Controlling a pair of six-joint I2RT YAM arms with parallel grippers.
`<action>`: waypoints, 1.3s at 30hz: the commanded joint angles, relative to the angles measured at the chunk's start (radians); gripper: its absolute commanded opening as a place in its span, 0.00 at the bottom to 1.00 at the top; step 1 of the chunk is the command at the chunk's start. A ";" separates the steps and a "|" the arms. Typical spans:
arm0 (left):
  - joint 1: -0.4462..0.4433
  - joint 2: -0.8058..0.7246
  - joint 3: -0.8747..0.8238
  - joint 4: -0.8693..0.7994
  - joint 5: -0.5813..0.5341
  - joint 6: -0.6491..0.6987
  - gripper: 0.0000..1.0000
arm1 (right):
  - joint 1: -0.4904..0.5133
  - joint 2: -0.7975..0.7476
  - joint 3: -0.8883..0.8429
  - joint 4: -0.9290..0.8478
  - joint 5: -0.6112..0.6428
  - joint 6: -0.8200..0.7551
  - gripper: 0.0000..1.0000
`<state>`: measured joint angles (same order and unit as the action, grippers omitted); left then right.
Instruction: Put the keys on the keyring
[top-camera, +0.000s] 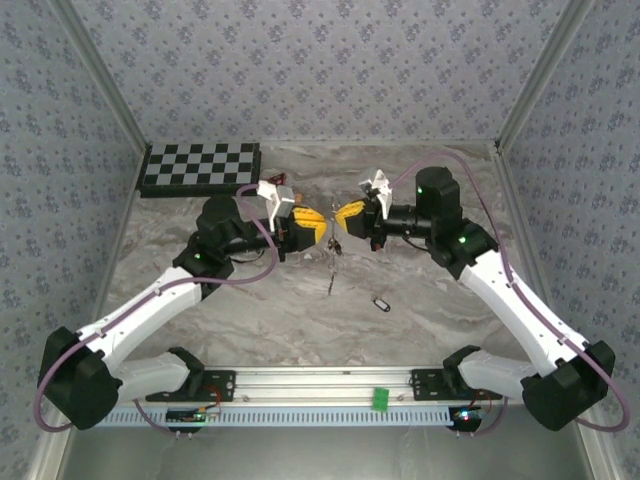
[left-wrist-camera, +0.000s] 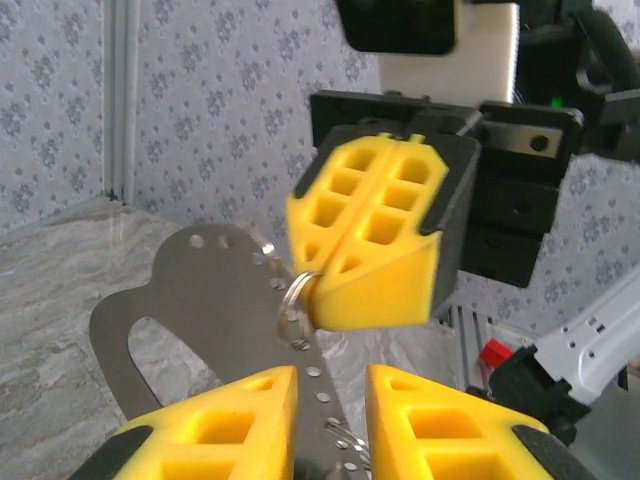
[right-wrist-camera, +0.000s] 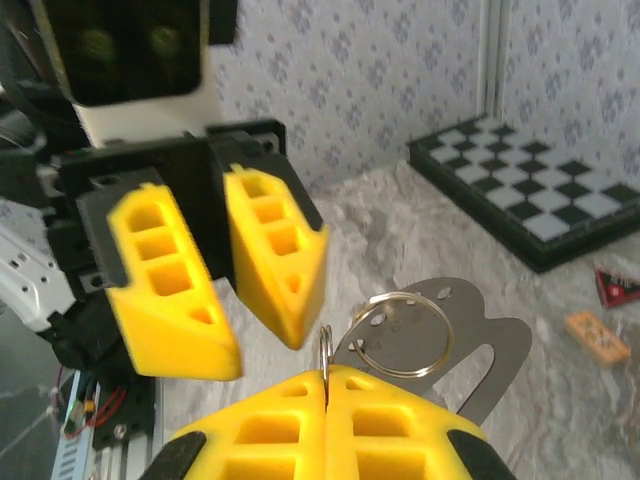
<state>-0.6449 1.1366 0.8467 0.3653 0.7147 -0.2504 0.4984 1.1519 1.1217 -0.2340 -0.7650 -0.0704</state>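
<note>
My right gripper (right-wrist-camera: 326, 375) is shut on the edge of a small silver keyring (right-wrist-camera: 325, 348), holding it above the table. A larger ring (right-wrist-camera: 405, 335) is linked to it, and a flat grey metal plate (right-wrist-camera: 480, 350) with holes hangs behind. Facing it is my left gripper (left-wrist-camera: 330, 385), open, with nothing between its yellow fingers (left-wrist-camera: 225, 420); the keyring (left-wrist-camera: 293, 300) sits just beyond their tips. In the top view both grippers, left (top-camera: 310, 222) and right (top-camera: 348, 213), meet over the table's middle. One key (top-camera: 380, 303) with a black head lies on the table nearer the arm bases.
A checkerboard (top-camera: 200, 168) lies at the back left. A small red triangle (right-wrist-camera: 615, 288) and an orange piece (right-wrist-camera: 597, 335) lie on the marble beside it. An aluminium rail (top-camera: 320, 385) with a green clip (top-camera: 380, 398) runs along the near edge.
</note>
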 joint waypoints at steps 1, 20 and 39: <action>0.004 -0.022 0.053 -0.077 0.038 0.077 0.25 | 0.011 0.032 0.079 -0.198 0.015 -0.084 0.00; 0.003 0.020 0.091 -0.206 0.058 0.181 0.25 | 0.069 0.160 0.281 -0.495 0.010 -0.241 0.00; 0.000 0.069 0.121 -0.231 0.129 0.189 0.00 | 0.072 0.144 0.264 -0.466 -0.016 -0.236 0.00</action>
<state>-0.6411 1.1954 0.9253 0.1307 0.8036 -0.0727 0.5644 1.3106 1.3663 -0.7189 -0.7403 -0.3012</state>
